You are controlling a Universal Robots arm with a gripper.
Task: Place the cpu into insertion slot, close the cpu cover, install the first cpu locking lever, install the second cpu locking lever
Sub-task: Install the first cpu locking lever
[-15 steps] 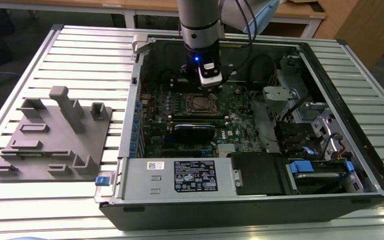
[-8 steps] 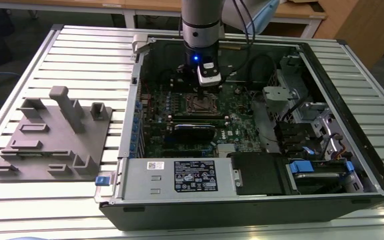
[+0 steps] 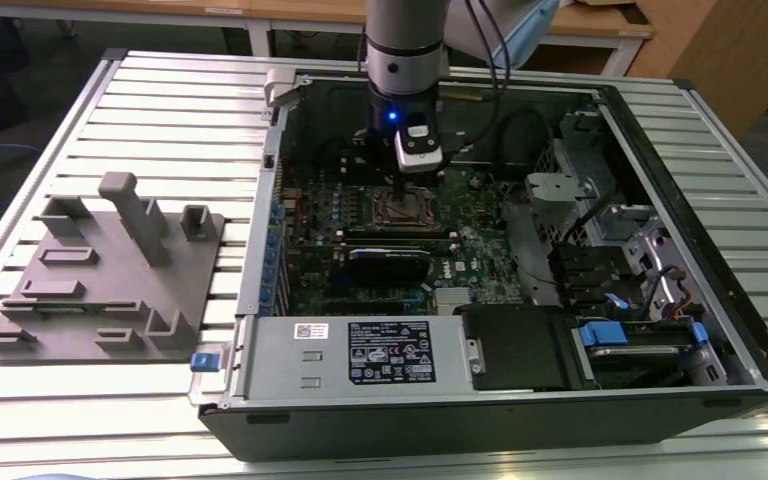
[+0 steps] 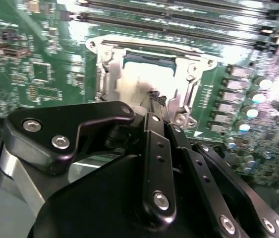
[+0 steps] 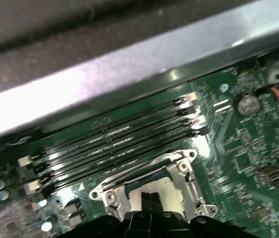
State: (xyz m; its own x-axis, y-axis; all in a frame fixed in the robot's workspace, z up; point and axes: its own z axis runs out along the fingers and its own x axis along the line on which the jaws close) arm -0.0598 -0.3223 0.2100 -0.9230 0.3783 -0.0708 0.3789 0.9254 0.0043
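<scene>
The insertion slot (image 3: 404, 210) sits in the green board inside the open computer case. In both wrist views the cpu (image 4: 129, 87) (image 5: 168, 187) lies in the slot, its pale metal top showing through the window of the cpu cover (image 4: 195, 65) (image 5: 110, 191). The silvery cover frame appears to lie down around the cpu. My gripper (image 3: 396, 190) (image 4: 155, 97) (image 5: 149, 199) hangs straight over the slot, its dark fingertips pressed together and just above or touching the cpu's top near one edge. Nothing shows between the fingers. I cannot make out the locking levers clearly.
Long black memory slots (image 5: 114, 144) (image 4: 179, 15) run beside the socket. The case's metal wall (image 5: 129, 69) rises just beyond them. A grey labelled power-supply box (image 3: 357, 352) and drive bays (image 3: 624, 340) fill the case's near side. A grey fixture plate (image 3: 104, 270) lies at the exterior view's left.
</scene>
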